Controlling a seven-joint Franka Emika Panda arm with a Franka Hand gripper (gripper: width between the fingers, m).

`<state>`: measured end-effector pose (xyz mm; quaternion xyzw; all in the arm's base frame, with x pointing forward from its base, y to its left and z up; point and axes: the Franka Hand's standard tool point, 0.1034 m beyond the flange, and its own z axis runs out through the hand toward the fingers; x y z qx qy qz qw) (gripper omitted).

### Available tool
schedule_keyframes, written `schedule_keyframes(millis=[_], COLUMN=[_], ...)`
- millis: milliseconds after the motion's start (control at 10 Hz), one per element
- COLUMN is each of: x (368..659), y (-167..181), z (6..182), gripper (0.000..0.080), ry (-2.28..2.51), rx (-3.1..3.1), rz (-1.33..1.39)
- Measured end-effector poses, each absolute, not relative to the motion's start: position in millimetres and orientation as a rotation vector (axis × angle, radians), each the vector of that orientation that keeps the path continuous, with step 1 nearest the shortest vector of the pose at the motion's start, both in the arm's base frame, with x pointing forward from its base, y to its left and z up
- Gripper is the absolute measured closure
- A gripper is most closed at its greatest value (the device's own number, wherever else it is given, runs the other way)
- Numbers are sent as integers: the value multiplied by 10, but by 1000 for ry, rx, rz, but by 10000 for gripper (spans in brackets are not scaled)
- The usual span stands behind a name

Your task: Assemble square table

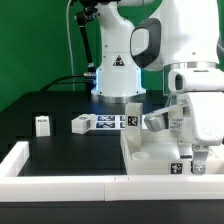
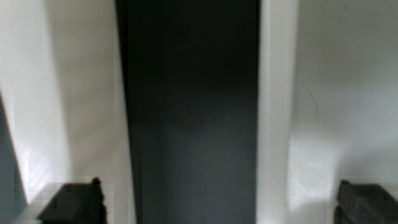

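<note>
The white square table top [image 1: 148,152] lies at the exterior view's right, with a black-and-white tag [image 1: 177,168] on its near edge. My gripper [image 1: 192,152] hangs at the top's near edge, close above it. In the wrist view my gripper [image 2: 221,203] is open wide. Its dark fingertips [image 2: 71,203] stand far apart, with nothing between them. Below them a dark band [image 2: 189,100] runs between two white surfaces [image 2: 329,90]; I cannot tell which parts these are. Two short tagged legs [image 1: 42,124] [image 1: 82,123] lie on the black surface. Another leg [image 1: 157,120] stands upright beside my hand.
The marker board [image 1: 113,122] lies flat in front of the robot base [image 1: 118,75]. White wall bars [image 1: 60,186] edge the black surface along the front and at the exterior view's left [image 1: 14,160]. A green backdrop stands behind.
</note>
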<state>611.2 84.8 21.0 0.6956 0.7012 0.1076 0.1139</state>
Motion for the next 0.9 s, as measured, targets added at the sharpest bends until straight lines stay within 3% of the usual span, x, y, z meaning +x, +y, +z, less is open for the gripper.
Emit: schedule_keyframes(millis=[200, 400, 500, 900], x=[6027, 6072, 6072, 6035], y=[647, 620, 639, 643], z=[526, 961, 1012, 952], gripper=[150, 150, 150, 150], ry=[2038, 1984, 1952, 1815], rx=[2061, 2095, 2123, 2261], rz=[261, 256, 271, 302])
